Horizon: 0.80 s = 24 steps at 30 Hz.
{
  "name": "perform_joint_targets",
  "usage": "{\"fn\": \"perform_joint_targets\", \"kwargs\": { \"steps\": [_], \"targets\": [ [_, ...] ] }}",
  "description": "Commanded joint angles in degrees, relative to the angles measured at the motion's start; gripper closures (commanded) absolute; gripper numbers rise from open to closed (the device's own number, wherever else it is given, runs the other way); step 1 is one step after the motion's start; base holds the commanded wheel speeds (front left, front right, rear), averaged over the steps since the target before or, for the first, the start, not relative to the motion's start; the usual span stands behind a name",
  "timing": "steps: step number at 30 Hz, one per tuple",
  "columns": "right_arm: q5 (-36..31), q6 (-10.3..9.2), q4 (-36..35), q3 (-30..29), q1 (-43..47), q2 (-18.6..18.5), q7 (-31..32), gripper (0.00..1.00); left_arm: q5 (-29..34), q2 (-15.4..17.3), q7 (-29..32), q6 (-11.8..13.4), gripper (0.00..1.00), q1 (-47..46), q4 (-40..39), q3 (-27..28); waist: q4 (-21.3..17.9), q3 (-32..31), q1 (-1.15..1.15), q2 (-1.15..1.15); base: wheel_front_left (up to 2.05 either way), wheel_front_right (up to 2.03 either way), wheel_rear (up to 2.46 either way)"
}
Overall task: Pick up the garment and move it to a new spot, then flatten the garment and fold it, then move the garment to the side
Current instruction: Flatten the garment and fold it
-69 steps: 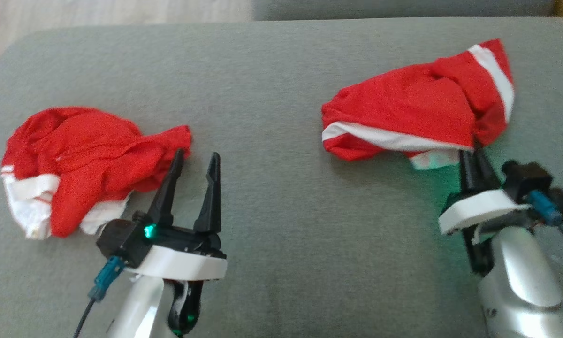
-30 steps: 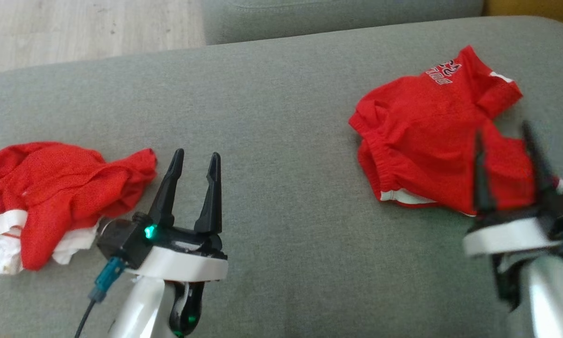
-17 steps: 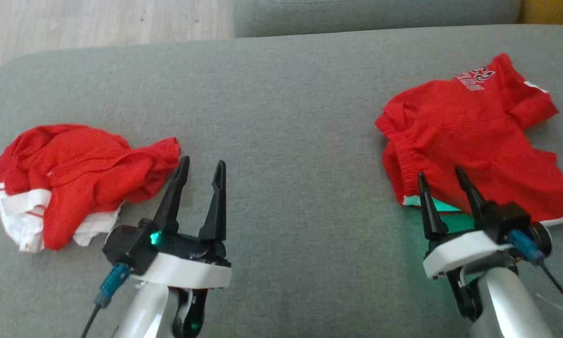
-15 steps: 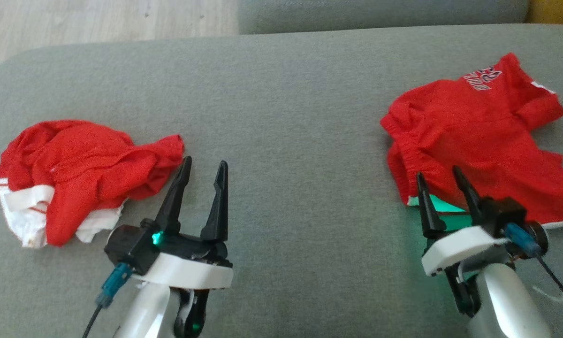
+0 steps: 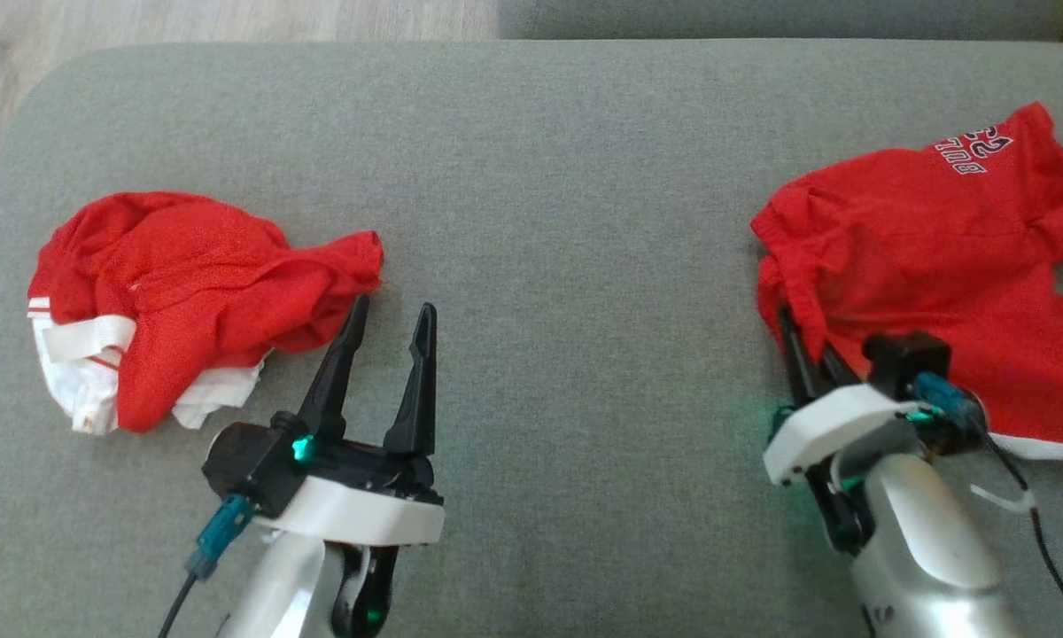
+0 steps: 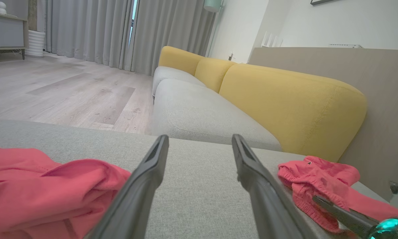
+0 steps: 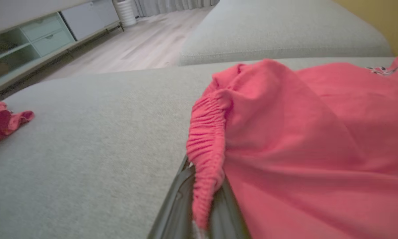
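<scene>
The garment [image 5: 921,257], a pair of red shorts with printed lettering, is shown lying partly spread on the grey cushion [image 5: 567,177], at about 3 o'clock in the head view. Its gathered elastic waistband [image 7: 207,146] is turned toward 9 o'clock. The end of that band, at about 7 o'clock on the garment, is pinched by the right gripper [image 5: 804,347], whose fingers are drawn together on the fabric; this is seen most plainly in the right wrist view. Only a narrow fold of the band is caught near the fingertips, so a slip is judged likely if the garment is lifted or dragged quickly. How many layers are held cannot be told. If a single layer is held, the shorts may be expected to hang twisted and to land bunched, which would make flattening harder. If the garment is pulled across the cushion rather than raised, the far leg at 2 o'clock may be folded under. A second red garment [image 5: 195,283] is heaped at 9 o'clock. Just beside its 4 o'clock edge the left gripper [image 5: 391,307] is held with its fingers apart and nothing between them. That heap could be snagged or mistaken for the target if this arm is advanced toward 11 o'clock.
</scene>
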Motion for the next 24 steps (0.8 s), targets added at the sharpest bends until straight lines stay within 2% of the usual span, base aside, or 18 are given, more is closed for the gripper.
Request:
{"fn": "perform_joint_targets", "kwargs": {
  "steps": [1,15,16,17,24],
  "targets": [
    [1.4,-0.04,-1.0,2.7,-2.5,-0.1,-1.2,1.0,-0.4,0.1,-0.3,0.2,0.0,-2.4,-1.7,1.5,0.1,-0.1,0.0,0.0,0.0,0.0,0.0],
    [19.0,-0.04,-3.8,24.5,-8.2,-0.1,-3.2,1.0,0.1,0.1,-0.3,0.1,0.0,-2.2,-1.6,2.1,-0.2,-1.1,0.0,0.0,0.0,0.0,0.0],
    [19.3,-0.04,-2.9,25.4,-8.5,-0.1,-3.1,0.33,0.1,0.1,-0.3,0.1,0.0,-2.1,-1.6,2.1,-0.2,-1.1,0.0,0.0,0.0,0.0,0.0],
    [19.2,-0.04,-1.6,26.1,-8.9,-0.1,-2.7,0.0,0.1,0.1,-0.3,0.1,0.0,-2.1,-1.5,2.1,-0.2,-1.3,0.0,0.0,0.0,0.0,0.0],
    [17.6,-0.04,3.8,26.7,-9.8,-0.1,-2.4,0.0,0.2,0.1,-0.3,0.3,0.0,-1.5,-1.6,2.6,-1.3,-1.8,0.0,0.0,0.0,0.0,0.0]
  ]
}}
